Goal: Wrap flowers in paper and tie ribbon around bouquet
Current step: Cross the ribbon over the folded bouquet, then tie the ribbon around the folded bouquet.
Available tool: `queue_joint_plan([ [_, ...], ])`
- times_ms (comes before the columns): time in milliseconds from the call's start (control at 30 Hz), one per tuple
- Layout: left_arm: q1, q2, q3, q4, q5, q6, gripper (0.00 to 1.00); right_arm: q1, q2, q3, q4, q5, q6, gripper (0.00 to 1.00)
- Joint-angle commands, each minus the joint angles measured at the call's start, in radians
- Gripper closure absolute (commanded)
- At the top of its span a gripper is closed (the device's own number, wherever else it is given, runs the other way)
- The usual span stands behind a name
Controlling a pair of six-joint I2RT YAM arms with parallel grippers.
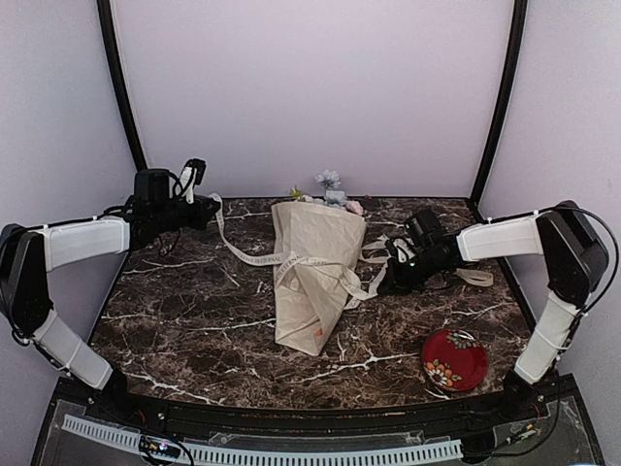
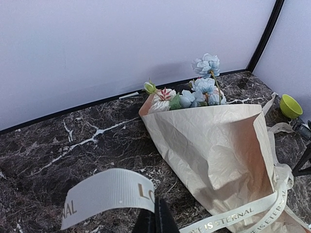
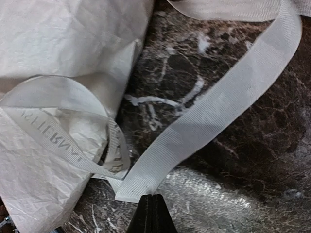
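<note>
Woven cream fabric is what you are handling. The ribbon (image 1: 247, 257) is crossing the waist of the bouquet (image 1: 315, 282), which is lying on its side mid-table with its wide end toward the back wall. The flowers (image 2: 204, 90) are showing at that end.

Findings:
- Your left gripper (image 2: 154, 219) is pinching one stretch of ribbon at the far left, fingers closed on it, and the strip is arching up over them.
- Your right gripper (image 3: 151, 213) is clamping the other stretch just beside the cone's right flank, fingers closed partway along the strip.
- The paper (image 3: 58, 43) is looking thin and crinkled. I am judging it light and springy, likely to unroll if the wrap slackens.
- The ribbon is appearing limp, flat and prone to twisting. Hold it flat across the pads, near the ends.
- The marble table (image 1: 175, 320) is looking polished, so I am expecting the light cone to slide when you are tightening.
- I am advising against gripping the blooms, which look fragile. Take the cone at its narrow waist.
</note>
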Motion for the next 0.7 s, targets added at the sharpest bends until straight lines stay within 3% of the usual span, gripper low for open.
queue_joint_plan([
  [0,-0.006,-0.013,0.029,-0.019,0.009,0.023,1.00,0.002,0.049,0.037,-0.069,0.098,-0.002,0.93],
  [133,-0.006,-0.008,0.028,-0.024,0.008,0.028,1.00,0.001,0.046,0.061,-0.095,0.147,0.002,0.61],
  [233,-0.007,-0.007,0.028,-0.020,0.008,0.026,1.00,0.001,0.055,0.114,-0.175,0.286,-0.007,0.48],
  [400,-0.009,-0.002,0.037,-0.032,0.001,0.033,1.00,0.012,0.083,0.232,-0.233,0.384,-0.005,0.38],
  [467,-0.008,-0.006,0.037,-0.035,-0.005,0.040,1.00,0.044,0.104,0.266,-0.265,0.409,0.003,0.27],
  [667,-0.009,-0.010,0.035,-0.037,-0.019,0.054,1.00,0.129,0.209,0.381,-0.391,0.584,0.053,0.20],
])
